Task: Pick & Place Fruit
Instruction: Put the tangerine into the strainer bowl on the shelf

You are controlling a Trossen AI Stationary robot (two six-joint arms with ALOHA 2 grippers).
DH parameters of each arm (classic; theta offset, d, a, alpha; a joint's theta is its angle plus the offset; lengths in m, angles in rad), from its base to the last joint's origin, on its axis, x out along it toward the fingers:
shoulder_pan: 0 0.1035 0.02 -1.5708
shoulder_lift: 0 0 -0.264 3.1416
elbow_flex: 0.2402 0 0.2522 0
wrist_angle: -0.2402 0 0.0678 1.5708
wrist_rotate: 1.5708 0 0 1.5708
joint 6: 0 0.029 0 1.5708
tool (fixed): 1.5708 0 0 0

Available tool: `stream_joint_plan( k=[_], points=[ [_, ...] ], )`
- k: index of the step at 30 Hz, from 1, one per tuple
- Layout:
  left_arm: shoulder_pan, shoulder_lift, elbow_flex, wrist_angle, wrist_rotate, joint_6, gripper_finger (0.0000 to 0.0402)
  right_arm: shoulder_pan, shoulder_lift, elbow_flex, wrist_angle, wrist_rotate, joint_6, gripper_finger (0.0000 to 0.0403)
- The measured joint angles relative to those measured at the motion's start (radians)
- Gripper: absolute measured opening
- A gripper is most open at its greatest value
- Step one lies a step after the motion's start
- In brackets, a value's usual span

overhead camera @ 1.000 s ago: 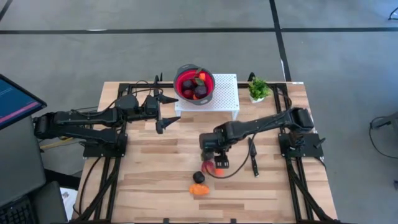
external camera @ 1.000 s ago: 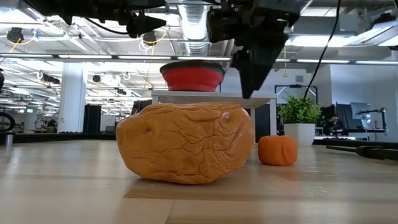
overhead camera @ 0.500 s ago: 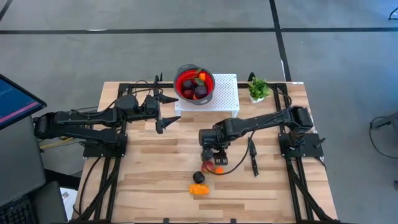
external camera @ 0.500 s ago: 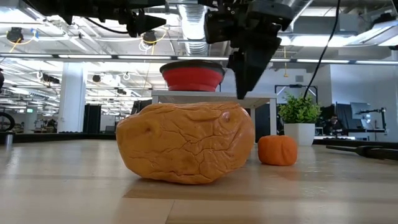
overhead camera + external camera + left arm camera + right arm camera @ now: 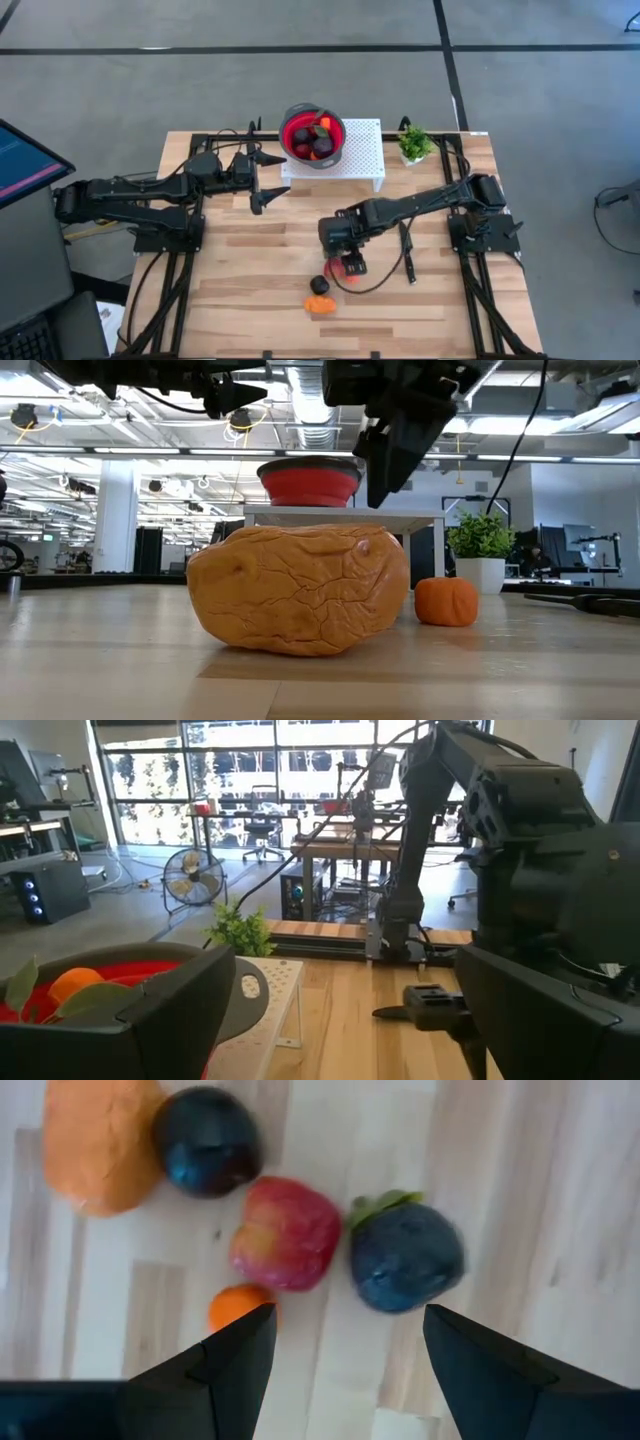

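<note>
Beside the large orange piece (image 5: 98,1142), loose fruit lies on the wooden table (image 5: 250,270): two plums, a red apple (image 5: 286,1233), a small orange. Right gripper (image 5: 340,1342) hovers directly above, fingers parted, holding nothing; the apple lies just ahead between them. Left gripper (image 5: 262,178), wide open and empty, waits well apart.

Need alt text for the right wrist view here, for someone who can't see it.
Looking down past the right gripper, its fingers open and empty, at five toy fruits on the wooden table: a red apple in the middle, a dark plum with a green leaf, another dark plum, a large orange piece and a small orange.
</note>
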Motion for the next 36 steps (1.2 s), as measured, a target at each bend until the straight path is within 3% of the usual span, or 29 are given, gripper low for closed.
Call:
stream_joint_plan(
  k=[18,26,36],
  points=[
    [-0.001,0.0,0.0,0.005,0.0,0.0,0.0374,0.079,0.0,0.0,0.006,0.009,0.116,0.0249],
    [-0.001,0.0,0.0,0.01,0.0,0.0,0.0374,0.158,0.021,-0.006,0.025,0.083,0.205,0.0249],
    [-0.001,0.0,0.0,0.016,0.0,0.0,0.0374,0.207,0.025,-0.147,0.165,0.112,0.244,0.0249]
  ],
)
